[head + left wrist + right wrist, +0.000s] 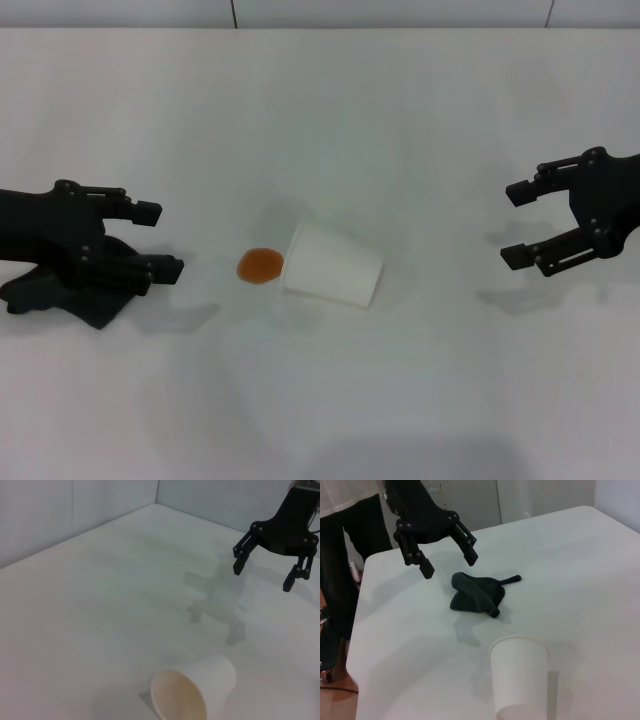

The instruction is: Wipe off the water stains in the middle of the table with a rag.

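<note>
Stain (260, 266): small, roundish, orange-brown, near the middle of the tabletop (330, 120), somewhat toward the left edge. Just beside it, on the side toward the right edge, a white paper cup (333, 265) lying on its side, mouth toward the stain, rim touching or almost touching the blot; cannot tell which. Cup interior pale tan in the left wrist view (192, 692); the stain itself not visible there.

Rag (70, 290): dark charcoal, crumpled, flat on the tabletop near the left edge, well apart from the stain. In the right wrist view (477, 594) bunched into a lump with one thin pointed corner sticking out, nothing gripping it, with the cup (519, 675) nearer the camera.

Left gripper (165, 240): above the rag, fingers spread wide and pointing toward the stain, empty. Seen from the right wrist (447, 562), raised clear of the cloth, not touching it.

Right gripper (518, 224): near the right edge, well apart from cup and stain, fingers wide, empty, pointing toward the middle. In the left wrist view (262, 575), hanging above the bare tabletop with its shadow below.
</note>
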`<state>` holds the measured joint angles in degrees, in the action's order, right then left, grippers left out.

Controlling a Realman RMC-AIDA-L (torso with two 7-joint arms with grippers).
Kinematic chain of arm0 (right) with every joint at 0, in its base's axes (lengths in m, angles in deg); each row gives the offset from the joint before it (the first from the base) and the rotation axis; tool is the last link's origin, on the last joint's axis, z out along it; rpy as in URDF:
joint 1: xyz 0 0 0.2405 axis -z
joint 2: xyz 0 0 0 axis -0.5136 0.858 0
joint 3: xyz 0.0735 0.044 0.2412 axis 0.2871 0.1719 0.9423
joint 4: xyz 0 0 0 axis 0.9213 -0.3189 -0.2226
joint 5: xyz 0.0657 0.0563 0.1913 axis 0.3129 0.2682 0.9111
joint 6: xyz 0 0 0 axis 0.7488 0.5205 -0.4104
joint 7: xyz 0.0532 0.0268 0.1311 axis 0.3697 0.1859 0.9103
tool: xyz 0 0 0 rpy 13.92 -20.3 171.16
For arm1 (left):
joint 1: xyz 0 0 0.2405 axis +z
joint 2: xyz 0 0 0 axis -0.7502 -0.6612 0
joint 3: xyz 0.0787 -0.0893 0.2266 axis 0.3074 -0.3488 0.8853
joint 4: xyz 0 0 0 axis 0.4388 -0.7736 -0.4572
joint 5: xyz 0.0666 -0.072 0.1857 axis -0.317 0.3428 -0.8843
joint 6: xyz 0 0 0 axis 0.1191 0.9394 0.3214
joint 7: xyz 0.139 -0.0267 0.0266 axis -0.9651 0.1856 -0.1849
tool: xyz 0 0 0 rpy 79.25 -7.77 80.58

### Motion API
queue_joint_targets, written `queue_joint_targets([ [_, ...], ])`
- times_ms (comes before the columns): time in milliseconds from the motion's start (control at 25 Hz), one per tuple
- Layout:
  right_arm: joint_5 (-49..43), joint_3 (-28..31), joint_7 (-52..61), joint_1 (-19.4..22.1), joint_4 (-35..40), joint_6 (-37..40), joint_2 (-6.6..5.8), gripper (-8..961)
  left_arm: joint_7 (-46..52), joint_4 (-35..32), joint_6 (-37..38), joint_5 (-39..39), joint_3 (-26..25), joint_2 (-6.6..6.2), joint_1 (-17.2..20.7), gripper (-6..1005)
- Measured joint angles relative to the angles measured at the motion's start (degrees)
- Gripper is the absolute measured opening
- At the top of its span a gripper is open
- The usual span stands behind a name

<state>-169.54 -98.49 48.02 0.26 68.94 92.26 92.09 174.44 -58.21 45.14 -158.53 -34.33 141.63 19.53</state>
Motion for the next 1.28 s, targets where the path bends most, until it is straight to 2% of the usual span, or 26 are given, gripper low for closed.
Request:
queue_joint_targets([
  [200,-1.5,-0.6,2.5,-1.0,1.0,0.4,0.21,838,0.3,-0.1,0.4,-1.2,0.0,-0.48,-0.1,848],
  [520,-7.9,-4.8,9.1,-2.8,7.9,0.6,2.69,839,0.2,-0.7,0.7,-1.5,0.1,-1.11,0.5,847],
  [1280,-12.4,-12.4,20.4,-9.6,8.5,0.6,3.2,839,-0.1,-0.8,0.8,-3.1,0.1,-1.69,0.9,847],
])
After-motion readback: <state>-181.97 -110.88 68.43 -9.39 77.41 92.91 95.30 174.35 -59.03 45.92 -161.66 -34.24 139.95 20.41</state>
